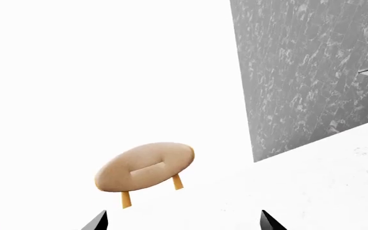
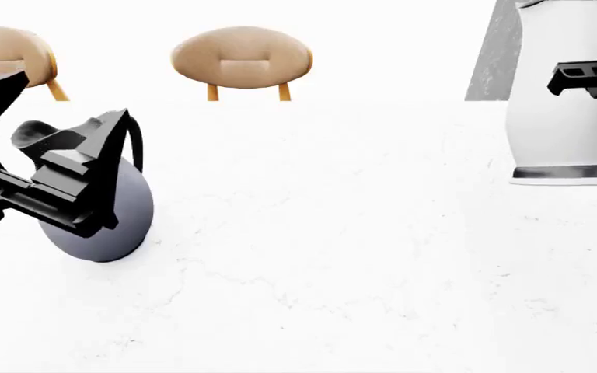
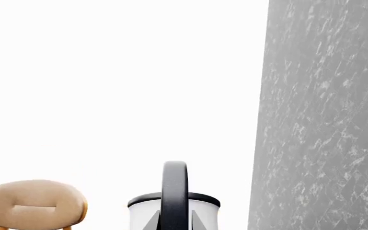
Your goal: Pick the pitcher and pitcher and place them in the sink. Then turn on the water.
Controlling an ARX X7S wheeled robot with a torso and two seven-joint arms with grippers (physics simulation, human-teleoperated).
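Left end effector (image 2: pixel 65 183) sits against the blue-grey pitcher (image 2: pixel 112 221) at 9 o'clock on the white worktop (image 2: pixel 329 256); grip state unclear. Pitcher is squat, bulbous, with dark neck and handle. Right end effector (image 2: pixel 589 78) at the white pitcher (image 2: pixel 563 116), 2 o'clock: taller, black base band; grip unclear.

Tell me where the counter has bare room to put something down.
The wide middle of the white counter, between the blue-grey jug on the left and the white jug on the right, is bare, as is its near edge. The two sides are crowded by jugs and grippers.
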